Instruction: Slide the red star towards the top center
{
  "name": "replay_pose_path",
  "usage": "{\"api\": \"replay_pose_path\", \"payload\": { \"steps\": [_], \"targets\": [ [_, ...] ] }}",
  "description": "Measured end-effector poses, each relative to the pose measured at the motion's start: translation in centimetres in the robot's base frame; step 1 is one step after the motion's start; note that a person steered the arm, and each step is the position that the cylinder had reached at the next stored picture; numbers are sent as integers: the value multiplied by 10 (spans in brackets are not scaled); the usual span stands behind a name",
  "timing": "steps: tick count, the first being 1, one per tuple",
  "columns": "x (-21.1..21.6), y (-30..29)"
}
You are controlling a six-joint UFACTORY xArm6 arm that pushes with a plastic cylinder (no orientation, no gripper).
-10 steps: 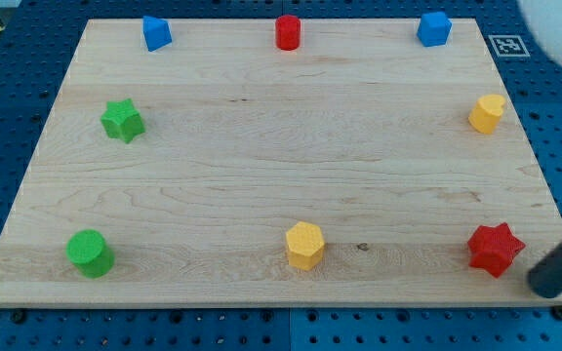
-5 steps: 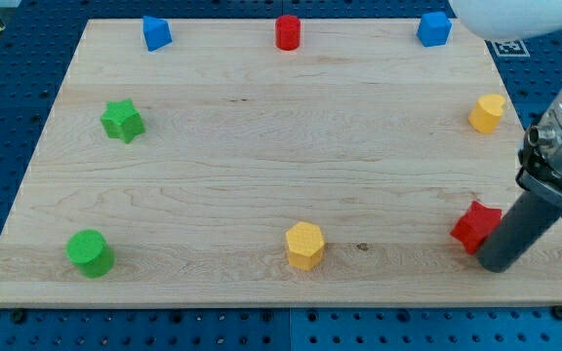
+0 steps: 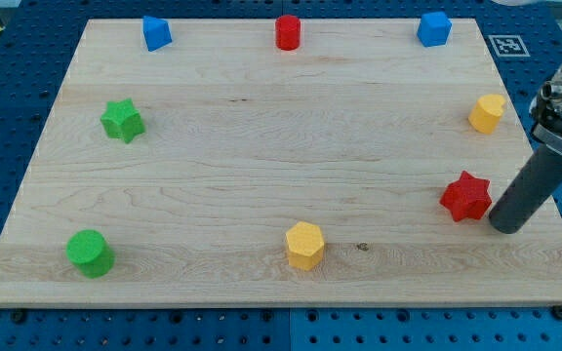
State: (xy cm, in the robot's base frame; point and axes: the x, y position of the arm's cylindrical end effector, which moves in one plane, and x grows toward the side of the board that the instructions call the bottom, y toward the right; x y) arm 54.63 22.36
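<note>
The red star (image 3: 466, 196) lies on the wooden board (image 3: 261, 156) near the view's right edge, below the middle. My tip (image 3: 506, 226) rests on the board just to the right of the star and slightly below it, close to it or touching it. The dark rod rises from the tip toward the view's upper right. A red cylinder (image 3: 288, 32) stands at the top centre of the board.
Blue blocks stand at the top left (image 3: 156, 32) and top right (image 3: 434, 28). A yellow block (image 3: 487, 113) is at the right edge above the star. A yellow hexagon (image 3: 304, 245) is at the bottom centre. A green star (image 3: 123, 120) and green cylinder (image 3: 90, 253) are on the left.
My tip has swept in from the bottom right and moved up and left. The red star has slid up and to the left from the bottom right corner.
</note>
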Motion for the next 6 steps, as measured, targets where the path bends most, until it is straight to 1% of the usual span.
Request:
{"api": "replay_pose_path", "payload": {
  "steps": [1,2,4,5,6],
  "targets": [
    [-3,-31],
    [-27,-52],
    [-61,-52],
    [-93,-52],
    [-134,-52]
  ]
}}
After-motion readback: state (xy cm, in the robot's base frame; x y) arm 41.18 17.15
